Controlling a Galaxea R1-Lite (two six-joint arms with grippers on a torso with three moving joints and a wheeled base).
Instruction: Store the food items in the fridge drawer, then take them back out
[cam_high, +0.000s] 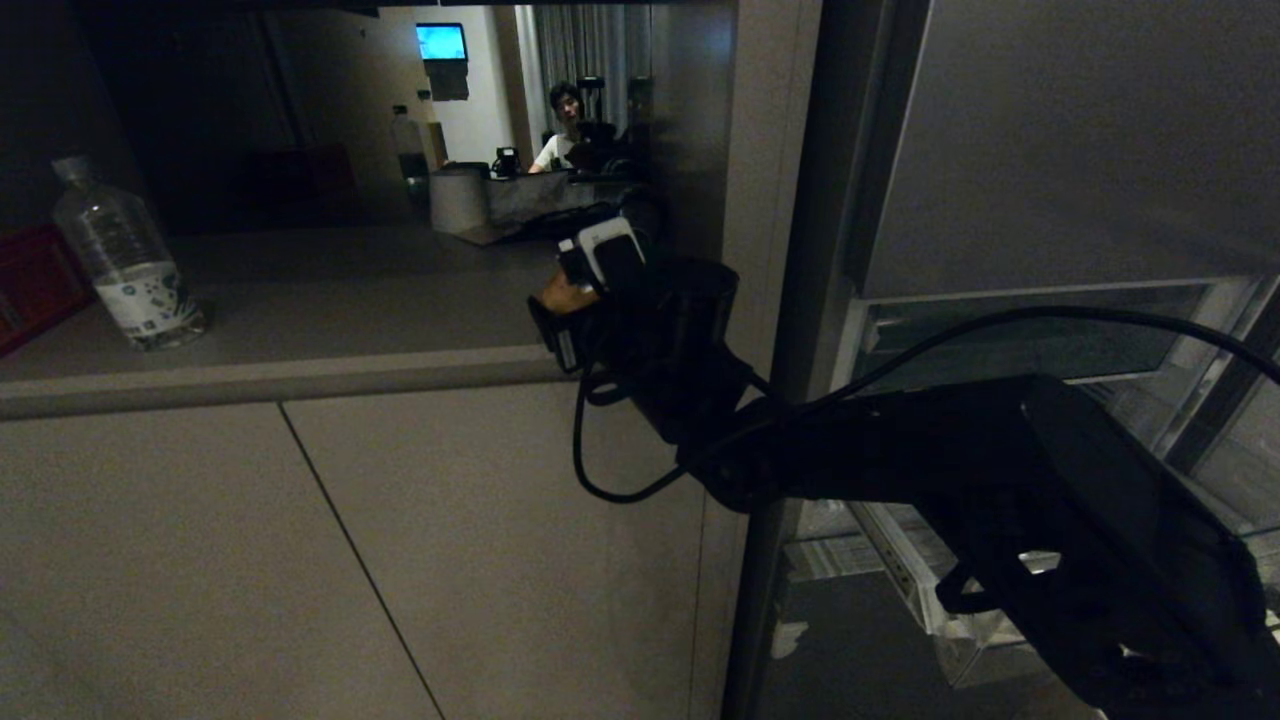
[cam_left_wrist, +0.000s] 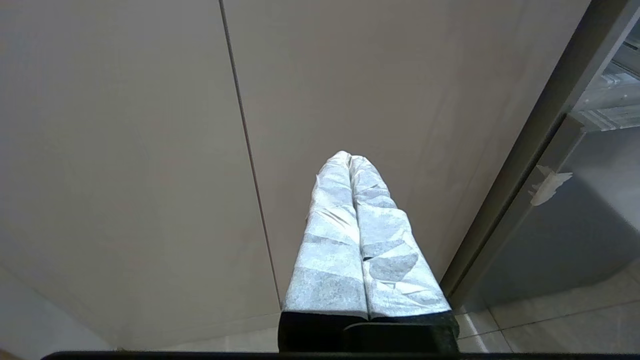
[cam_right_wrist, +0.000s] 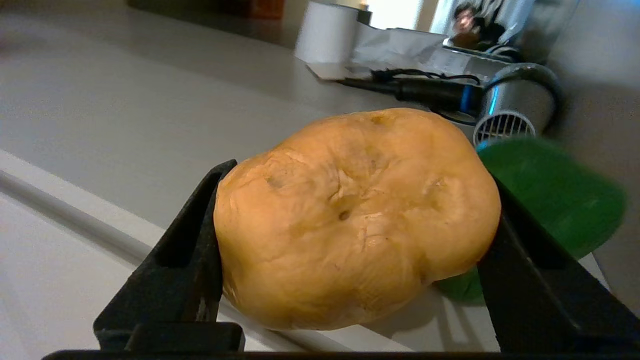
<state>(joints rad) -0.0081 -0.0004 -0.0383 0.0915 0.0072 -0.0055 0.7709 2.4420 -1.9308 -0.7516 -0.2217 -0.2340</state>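
The grey fridge fills the right side of the head view, its clear drawer pulled out low beside the dark right arm. Left of it runs the grey table, with cabinet fronts below its front edge. A clear water bottle stands near the table's left end, beside a red box. The right claw is clamped on the brown potato, holding it just over the table's front edge near the right end. The green pepper lies on the table just behind the potato. The left claw, its wrapped fingers together and empty, hangs before the cabinet fronts.
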